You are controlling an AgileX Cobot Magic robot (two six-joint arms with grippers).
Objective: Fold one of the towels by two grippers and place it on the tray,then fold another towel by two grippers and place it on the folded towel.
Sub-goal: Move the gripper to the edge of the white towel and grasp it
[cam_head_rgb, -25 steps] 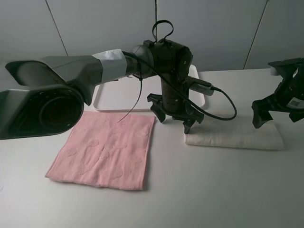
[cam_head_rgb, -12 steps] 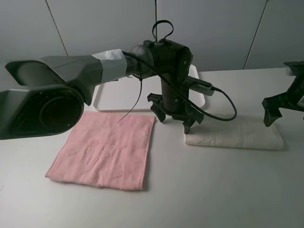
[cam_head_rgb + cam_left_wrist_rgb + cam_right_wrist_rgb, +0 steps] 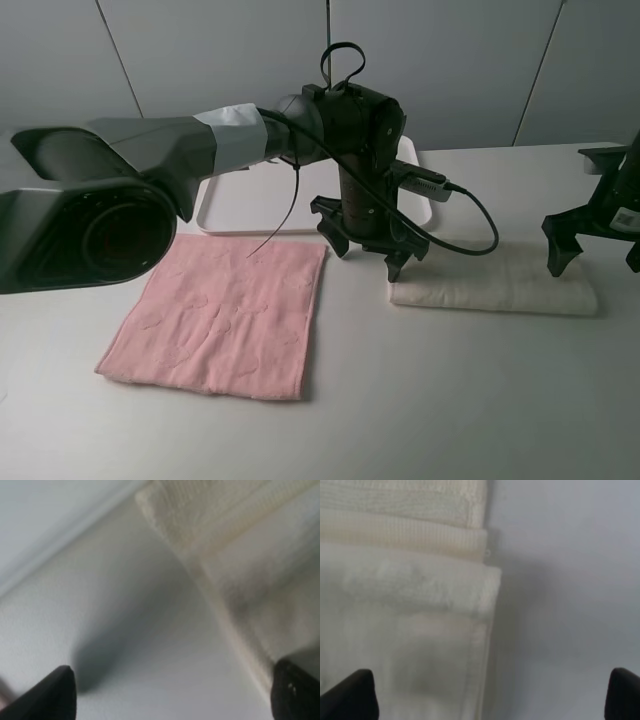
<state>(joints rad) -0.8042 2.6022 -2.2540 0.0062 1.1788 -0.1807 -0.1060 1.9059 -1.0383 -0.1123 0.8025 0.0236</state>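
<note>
Cream-white towel (image 3: 490,287) folded into long strip, lying on surface (image 3: 450,400) right of flat pink towel (image 3: 220,315), front-right of tray (image 3: 240,212). Left hand (image 3: 368,258) released, empty, above strip's left end. Right hand (image 3: 595,258) released, empty, above right end.

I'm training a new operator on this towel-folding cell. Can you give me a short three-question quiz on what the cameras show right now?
1. True or false: the folded cream-white terry towel lies on the flat white plastic tray.
2. The light pink terry towel is: A) rolled up; B) spread flat on the table; C) held in a gripper.
3. Fill in: the black-clawed left gripper and right gripper, at opposite ends of the cream-white towel, both have their jaws ___.
Key: 1 false, it lies on the table, off the tray. 2 B. 3 open.
</note>
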